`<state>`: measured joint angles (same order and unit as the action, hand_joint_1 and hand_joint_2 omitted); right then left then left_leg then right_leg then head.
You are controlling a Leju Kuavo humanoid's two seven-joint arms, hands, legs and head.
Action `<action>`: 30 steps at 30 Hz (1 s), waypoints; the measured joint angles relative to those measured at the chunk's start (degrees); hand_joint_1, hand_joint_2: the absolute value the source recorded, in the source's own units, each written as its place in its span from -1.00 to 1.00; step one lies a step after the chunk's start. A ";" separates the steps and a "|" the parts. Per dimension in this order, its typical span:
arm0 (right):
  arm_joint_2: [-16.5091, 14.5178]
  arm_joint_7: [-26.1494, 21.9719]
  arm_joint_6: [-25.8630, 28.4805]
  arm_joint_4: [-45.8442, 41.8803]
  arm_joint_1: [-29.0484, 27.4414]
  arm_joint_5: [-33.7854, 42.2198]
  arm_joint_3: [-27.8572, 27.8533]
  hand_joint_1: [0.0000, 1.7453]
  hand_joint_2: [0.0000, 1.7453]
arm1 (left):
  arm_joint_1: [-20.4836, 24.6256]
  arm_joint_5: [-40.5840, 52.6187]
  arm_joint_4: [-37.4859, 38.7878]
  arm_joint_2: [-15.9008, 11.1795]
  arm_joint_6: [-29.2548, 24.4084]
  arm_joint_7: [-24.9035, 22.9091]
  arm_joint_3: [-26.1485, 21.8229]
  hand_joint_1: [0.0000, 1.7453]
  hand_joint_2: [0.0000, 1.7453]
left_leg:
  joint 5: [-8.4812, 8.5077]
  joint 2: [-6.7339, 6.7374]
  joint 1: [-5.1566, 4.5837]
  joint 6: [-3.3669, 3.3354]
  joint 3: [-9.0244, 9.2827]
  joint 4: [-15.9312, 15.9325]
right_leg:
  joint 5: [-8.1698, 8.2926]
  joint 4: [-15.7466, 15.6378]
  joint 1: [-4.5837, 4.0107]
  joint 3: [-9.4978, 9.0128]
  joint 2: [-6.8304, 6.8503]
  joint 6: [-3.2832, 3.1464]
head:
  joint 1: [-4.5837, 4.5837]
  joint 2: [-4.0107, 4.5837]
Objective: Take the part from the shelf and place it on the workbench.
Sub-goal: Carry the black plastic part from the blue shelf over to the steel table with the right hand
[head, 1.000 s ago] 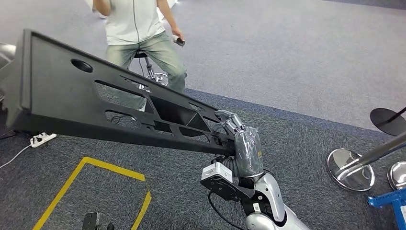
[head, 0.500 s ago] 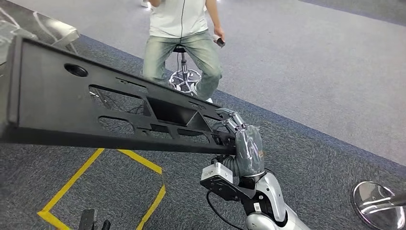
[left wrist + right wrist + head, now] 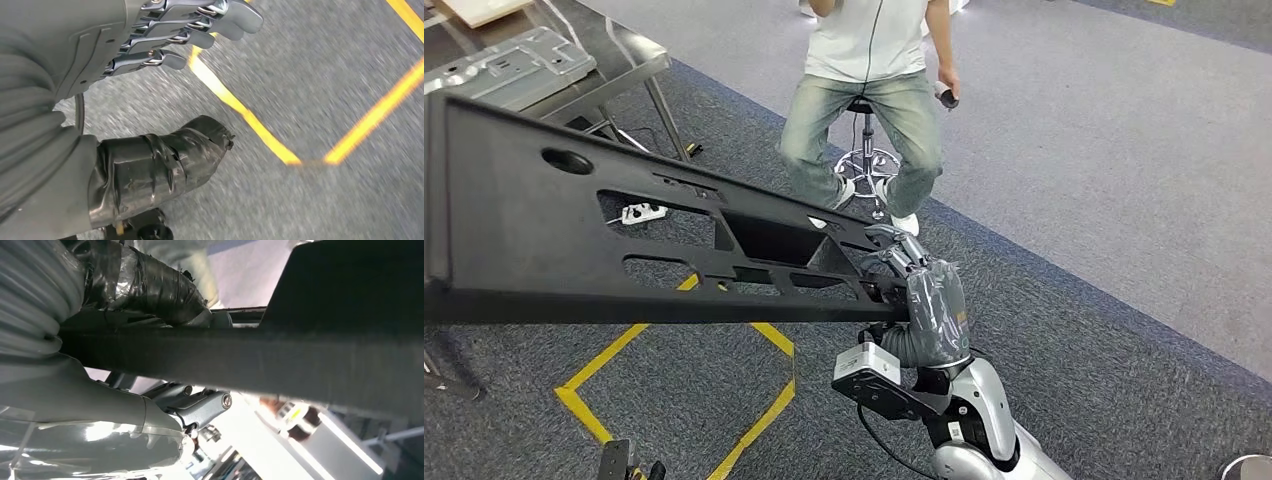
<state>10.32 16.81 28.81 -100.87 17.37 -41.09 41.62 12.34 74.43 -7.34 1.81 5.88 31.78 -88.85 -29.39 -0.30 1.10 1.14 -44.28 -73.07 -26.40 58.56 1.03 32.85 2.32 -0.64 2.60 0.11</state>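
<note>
A long black plastic part (image 3: 574, 230) with several cut-outs reaches from mid-frame to the left edge of the head view, held off the floor. My right hand (image 3: 914, 285) grips its near end, fingers hooked over the top edge. In the right wrist view the taped thumb (image 3: 145, 282) and the fingers (image 3: 200, 407) clamp the part's dark edge (image 3: 280, 365). My left hand (image 3: 165, 45) hangs over the carpet with its fingers apart and nothing in it. The workbench (image 3: 629, 60) stands at the far left, a grey metal panel (image 3: 509, 65) lying on it.
A person (image 3: 869, 90) sits on a stool (image 3: 864, 160) straight ahead, holding a small dark device. Yellow tape lines (image 3: 674, 385) mark a box on the dark carpet. A white power strip (image 3: 639, 212) lies under the workbench.
The camera has swung left: the person and the yellow lines have shifted right, the chrome stand bases have almost left the frame, and the workbench has come in. My right hand's hold on the part is unchanged.
</note>
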 joint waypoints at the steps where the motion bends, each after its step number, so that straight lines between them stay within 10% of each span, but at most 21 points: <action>1: -0.01 -0.01 -0.01 -0.01 0.01 -0.01 0.00 1.00 1.00 | -0.08 -0.01 0.00 -0.01 -0.01 0.00 0.00 -1.00 1.00 | 1.67 0.38 -0.01 -0.06 1.63 2.99 | -0.17 0.09 0.01 -0.11 0.69 0.12 | 0.01 0.00; 4: -0.11 -0.04 -0.03 -0.02 0.07 -0.10 0.00 1.00 1.00 | 0.04 0.01 0.00 -0.03 -0.04 -0.01 0.00 -1.00 1.00 | 4.77 2.84 -0.49 -1.09 6.90 12.82 | -0.79 0.30 -0.29 -0.52 2.50 0.86 | -0.05 0.00; 7: -0.27 -0.09 -0.19 -0.03 0.15 -0.48 0.00 1.00 1.00 | -0.04 0.09 0.00 -0.04 -0.04 -0.04 0.00 -1.00 1.00 | 4.82 1.91 -0.82 -2.38 7.43 14.05 | -1.07 -0.07 -0.52 -1.10 3.79 1.85 | -0.16 0.00; 10: -0.40 -0.11 -0.47 -0.13 0.24 -1.29 0.00 1.00 1.00 | -0.17 0.56 0.00 -0.04 -0.05 -0.18 0.00 -1.00 1.00 | 5.16 0.31 -0.43 -3.38 8.13 14.93 | -3.41 3.05 -0.25 -0.13 1.25 2.58 | -0.42 0.00; 14: -0.37 -0.09 -0.89 -0.15 -0.03 -2.03 0.00 1.00 1.00 | 0.08 1.09 0.00 -0.05 -0.13 -0.33 0.00 -1.00 1.00 | 5.14 -2.29 -0.56 -3.94 8.27 14.93 | -7.88 15.57 -0.16 6.61 -1.86 2.57 | -0.79 0.00; 19: -0.39 0.17 -0.95 -0.16 -0.10 -2.72 0.00 1.00 1.00 | 0.05 1.57 0.00 0.02 -0.23 -0.50 0.00 -1.00 1.00 | 4.80 -6.12 -0.61 -3.44 8.00 14.09 | 0.00 2.72 0.06 1.92 -5.79 1.79 | -0.78 0.00; 23: -0.44 0.25 -0.95 -0.17 -0.07 -2.98 0.00 1.00 1.00 | -0.23 1.70 0.00 -0.01 -0.24 -0.67 -0.01 -1.00 1.00 | 5.23 -8.32 -0.01 -1.95 7.38 14.42 | 0.35 -0.06 -0.15 0.45 -5.72 1.06 | -0.90 0.00; 30: -0.60 0.55 -0.99 -0.14 -0.12 -3.11 0.00 1.00 1.00 | -0.12 1.92 0.02 0.07 -0.26 -0.80 -0.02 -1.00 1.00 | -0.43 -0.34 -0.03 -0.24 0.01 0.08 | 0.22 -1.22 -0.11 -0.98 -0.02 0.04 | -0.32 0.00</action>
<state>9.72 17.35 27.82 -101.01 17.26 -44.21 41.62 12.22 76.35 -7.32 1.87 5.62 30.98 -88.87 -29.81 -0.64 1.08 0.89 -44.27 -73.00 -26.19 57.33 0.92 31.87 2.29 -0.59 2.28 0.11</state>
